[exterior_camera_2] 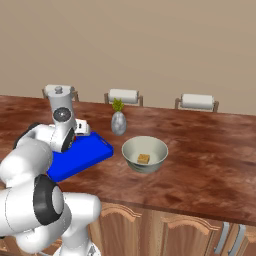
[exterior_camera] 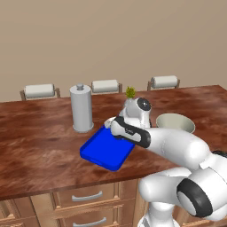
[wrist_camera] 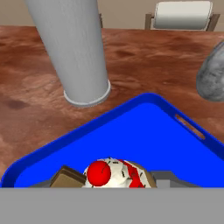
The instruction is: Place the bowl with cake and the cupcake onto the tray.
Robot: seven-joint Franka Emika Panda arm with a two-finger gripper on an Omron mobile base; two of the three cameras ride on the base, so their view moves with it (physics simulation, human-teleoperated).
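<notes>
The cupcake [wrist_camera: 109,173], white-topped with a red dot, sits between my fingers in the hand view, and my gripper [wrist_camera: 111,183] is shut on it. It hangs low over the blue tray [wrist_camera: 144,131]; whether it touches the tray floor I cannot tell. From the base cameras my gripper [exterior_camera: 111,124] [exterior_camera_2: 82,127] hovers at the tray's [exterior_camera: 104,150] [exterior_camera_2: 85,155] far end, and the cupcake is hidden by the hand. The grey-olive bowl [exterior_camera: 175,123] [exterior_camera_2: 145,154] with a cake piece [exterior_camera_2: 143,158] stands on the counter to the right of the tray, apart from it.
A tall grey canister [exterior_camera: 81,108] [wrist_camera: 74,48] stands just beyond the tray's far left corner. A small grey vase with a plant [exterior_camera: 131,104] [exterior_camera_2: 118,123] stands behind the tray and bowl. Chair backs [exterior_camera_2: 197,102] line the counter's far edge.
</notes>
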